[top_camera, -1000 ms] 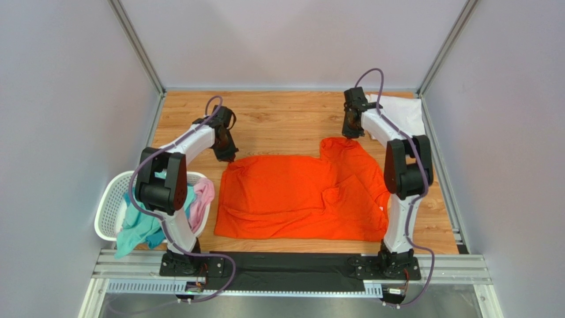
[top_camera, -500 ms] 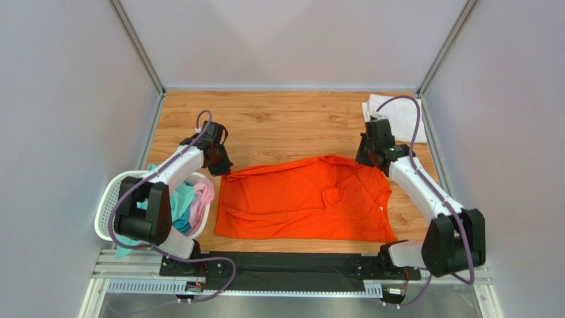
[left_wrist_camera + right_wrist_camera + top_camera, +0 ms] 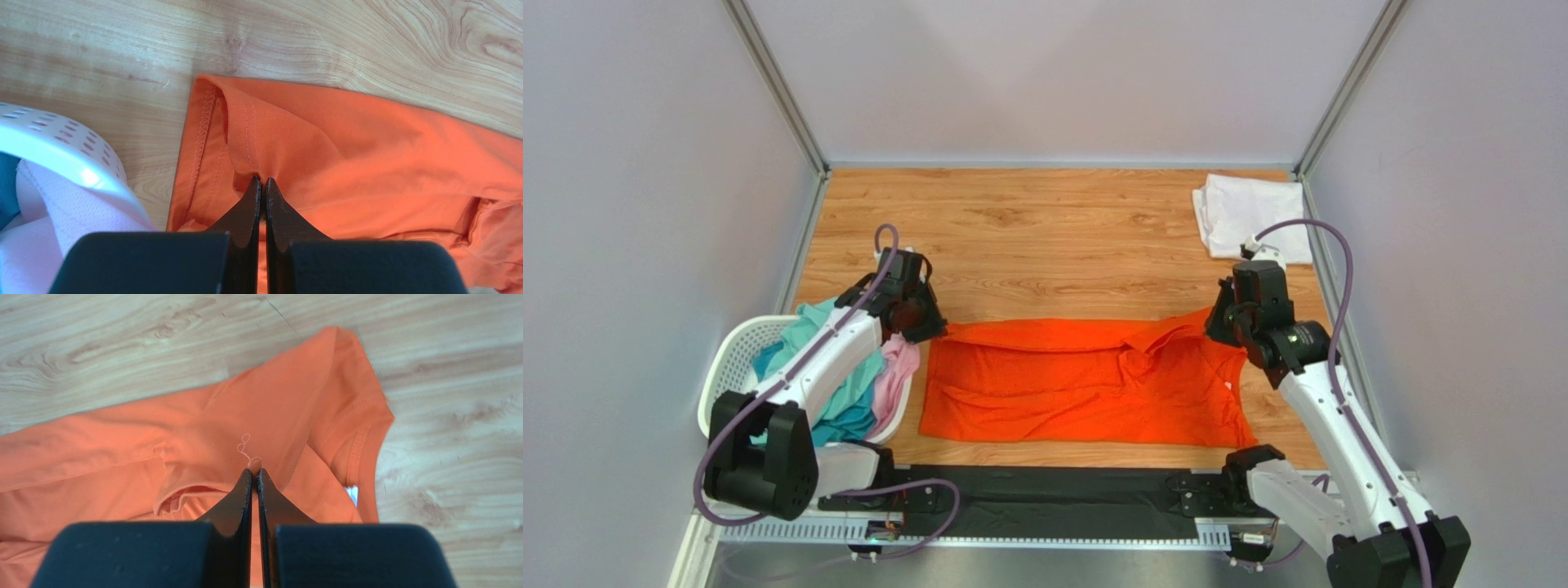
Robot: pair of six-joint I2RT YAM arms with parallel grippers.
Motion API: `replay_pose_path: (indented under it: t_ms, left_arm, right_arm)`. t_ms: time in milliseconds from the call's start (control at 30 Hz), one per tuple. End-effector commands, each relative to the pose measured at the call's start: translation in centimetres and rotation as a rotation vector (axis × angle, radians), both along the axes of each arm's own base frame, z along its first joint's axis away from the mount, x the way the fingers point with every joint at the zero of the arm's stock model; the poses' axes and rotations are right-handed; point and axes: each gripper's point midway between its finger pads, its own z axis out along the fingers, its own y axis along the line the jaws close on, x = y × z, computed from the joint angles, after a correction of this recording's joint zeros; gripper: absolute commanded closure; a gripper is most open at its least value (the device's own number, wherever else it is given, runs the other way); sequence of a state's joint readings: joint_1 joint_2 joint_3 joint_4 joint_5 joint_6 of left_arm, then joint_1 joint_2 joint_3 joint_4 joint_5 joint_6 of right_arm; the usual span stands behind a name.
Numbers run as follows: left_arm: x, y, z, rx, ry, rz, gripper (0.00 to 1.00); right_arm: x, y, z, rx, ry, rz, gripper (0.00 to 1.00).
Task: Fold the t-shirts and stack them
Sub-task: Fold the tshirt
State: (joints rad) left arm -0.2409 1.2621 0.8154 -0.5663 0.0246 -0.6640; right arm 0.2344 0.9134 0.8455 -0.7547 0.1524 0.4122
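Note:
The bright orange t-shirt (image 3: 1081, 382) lies across the near half of the table, its far edge doubled over toward me. My left gripper (image 3: 923, 326) is shut on the shirt's far left corner, by a stitched hem (image 3: 245, 131). My right gripper (image 3: 1225, 328) is shut on a pinch of cloth at the shirt's far right, beside the sleeve (image 3: 356, 425). A folded white t-shirt (image 3: 1249, 214) lies at the far right corner. Teal (image 3: 830, 392) and pink (image 3: 895, 382) shirts sit in the basket.
The white mesh laundry basket (image 3: 732, 380) stands at the near left, close to my left arm; its rim shows in the left wrist view (image 3: 67, 156). Bare wooden tabletop (image 3: 1051, 239) lies beyond the orange shirt. Grey walls close in both sides and the back.
Both grippers have pulled toward me with the orange shirt's far edge, folding it over the near half. The shirt now shows as a narrower band. The white shirt is uncovered.

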Motion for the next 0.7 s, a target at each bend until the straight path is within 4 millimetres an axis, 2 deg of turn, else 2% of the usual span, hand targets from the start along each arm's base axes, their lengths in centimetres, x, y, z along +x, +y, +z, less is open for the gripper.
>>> replay_pose_path:
  t_ms: [0, 200, 267, 533, 667]
  left_arm:
    - [-0.6, 0.4, 0.9, 0.013, -0.04, -0.003, 1.0]
    - [-1.8, 0.9, 0.2, 0.028, -0.024, -0.011, 1.0]
    - [-2.0, 0.9, 0.0, 0.029, -0.016, -0.01, 1.0]
    - [-3.2, 1.2, -0.7, 0.027, 0.0, -0.001, 1.0]
    - [-3.4, 1.2, -0.8, 0.026, 0.007, 0.003, 0.93]
  right_arm:
    - [-2.1, -1.0, -0.4, -0.019, 0.038, -0.039, 1.0]
    - [-4.3, -1.6, 0.0, -0.012, 0.032, -0.054, 1.0]
    - [-5.1, -1.7, -0.5, -0.009, 0.052, -0.065, 1.0]
    - [-6.7, -2.6, -1.0, 0.001, 0.101, -0.157, 1.0]
    - [-9.1, -3.3, -1.6, 0.004, 0.195, -0.229, 0.95]
